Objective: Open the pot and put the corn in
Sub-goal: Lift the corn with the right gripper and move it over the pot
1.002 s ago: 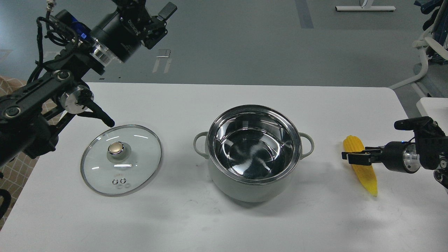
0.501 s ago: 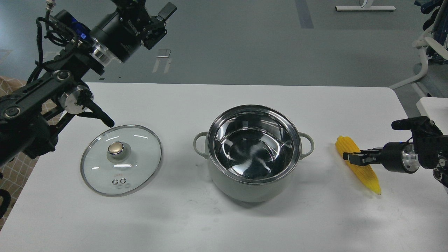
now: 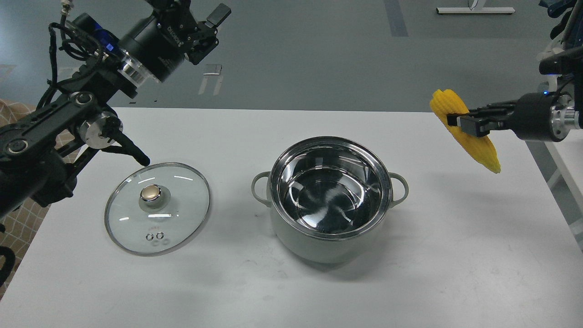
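Observation:
The pale grey-green pot [image 3: 329,243] stands open at the middle of the white table [image 3: 455,255], its shiny steel inside empty. The yellow corn [image 3: 483,149] is held in the air to the right of the pot, above the table's far right corner, blunt end up-left and pointed tip down-right. My right gripper [image 3: 461,122] comes in from the right and is shut on the corn's upper half. My left gripper [image 3: 202,20] is raised high at the upper left, above and behind the table, empty, with its fingers apart.
The round glass lid [image 3: 157,207] with a gold knob lies flat on the table left of the pot, below my left arm [image 3: 54,132]. A white chair frame [image 3: 553,68] stands beyond the table's right end.
My right gripper closed on the corn and lifted it off the table, up and slightly back. The left arm, pot and lid have not moved.

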Controlling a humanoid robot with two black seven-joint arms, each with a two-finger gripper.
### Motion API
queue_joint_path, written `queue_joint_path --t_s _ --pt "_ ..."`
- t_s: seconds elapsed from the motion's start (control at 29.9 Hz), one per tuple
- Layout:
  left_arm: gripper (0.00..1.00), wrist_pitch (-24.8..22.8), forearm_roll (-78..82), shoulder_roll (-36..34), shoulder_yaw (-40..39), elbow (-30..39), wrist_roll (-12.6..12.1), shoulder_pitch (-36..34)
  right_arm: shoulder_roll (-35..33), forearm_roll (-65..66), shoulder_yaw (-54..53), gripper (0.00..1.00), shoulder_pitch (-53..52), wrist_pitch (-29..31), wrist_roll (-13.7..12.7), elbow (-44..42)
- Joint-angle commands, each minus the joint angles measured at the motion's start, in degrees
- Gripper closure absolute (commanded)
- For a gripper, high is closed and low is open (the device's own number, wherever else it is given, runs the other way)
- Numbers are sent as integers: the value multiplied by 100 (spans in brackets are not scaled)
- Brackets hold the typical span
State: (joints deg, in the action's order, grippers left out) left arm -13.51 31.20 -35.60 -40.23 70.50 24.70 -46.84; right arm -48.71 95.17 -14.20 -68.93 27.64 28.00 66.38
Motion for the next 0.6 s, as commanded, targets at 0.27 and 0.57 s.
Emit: queue_joint_path --t_s 0.27,0.57 --pt "3 6 0 -26 6 -1 -9 -9 1459 -209 1331 100 -1097 36 0 210" --pt "3 6 0 -70 -3 -1 -9 9 2427 -235 1693 91 -1018 36 0 -397"
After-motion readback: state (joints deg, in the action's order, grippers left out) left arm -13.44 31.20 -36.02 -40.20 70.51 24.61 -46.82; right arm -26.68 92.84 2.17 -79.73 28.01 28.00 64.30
